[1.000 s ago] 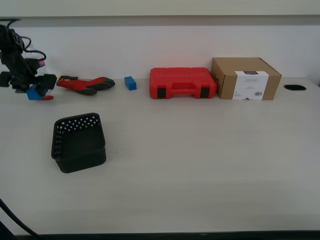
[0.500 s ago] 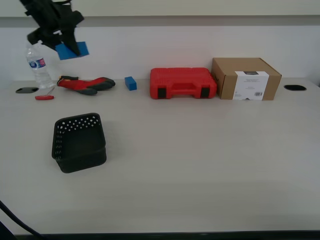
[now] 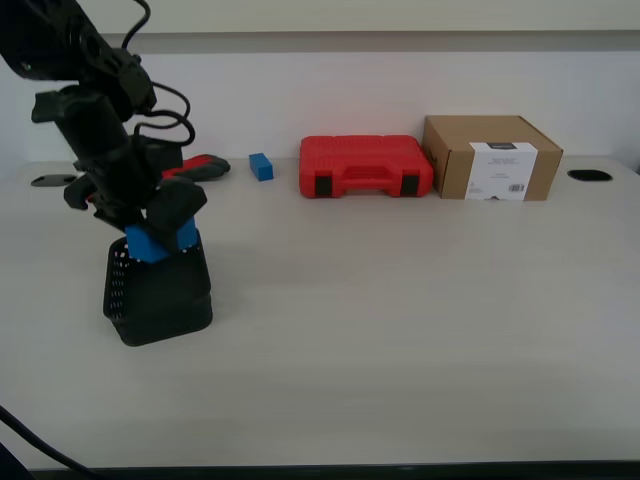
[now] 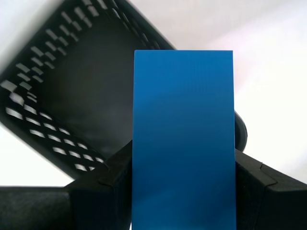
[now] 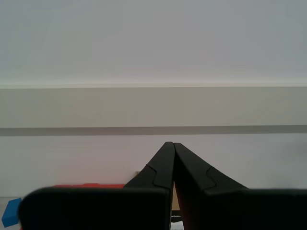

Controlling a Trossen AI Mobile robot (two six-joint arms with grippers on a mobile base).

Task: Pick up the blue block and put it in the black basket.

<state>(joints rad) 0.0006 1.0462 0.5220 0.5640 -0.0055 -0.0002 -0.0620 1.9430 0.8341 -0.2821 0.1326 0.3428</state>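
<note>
A pale bench [image 3: 400, 330] runs the full width of the exterior view, with a wall behind its far edge. Toward the near corner on the exterior view's left stands the black basket [image 3: 160, 300], its perforated walls tapering downward. Directly above the basket's open top hangs my first gripper [image 3: 160, 235], reaching down from a black arm. Its jaws are pinching the blue block [image 3: 160, 240], one on each side. The block's lower end sits at about the level of the basket's rim (whether it touches the rim cannot be told).

In the first wrist view the blue block [image 4: 183, 143] fills the middle, clamped between two black fingers [image 4: 103, 191], with the basket's dark interior [image 4: 72, 91] behind it.

Along the far edge, from the exterior view's left, lies a red and black object [image 3: 200, 167], partly hidden by the arm. Near it is a smaller blue block [image 3: 261, 166], then a red plastic case [image 3: 365, 165]. Just beside the case stands a brown cardboard box [image 3: 490, 157] with a white label.

My second gripper [image 5: 172, 158] appears only in its own wrist view, its jaws pressed together at the tips, pointed at the wall.
</note>
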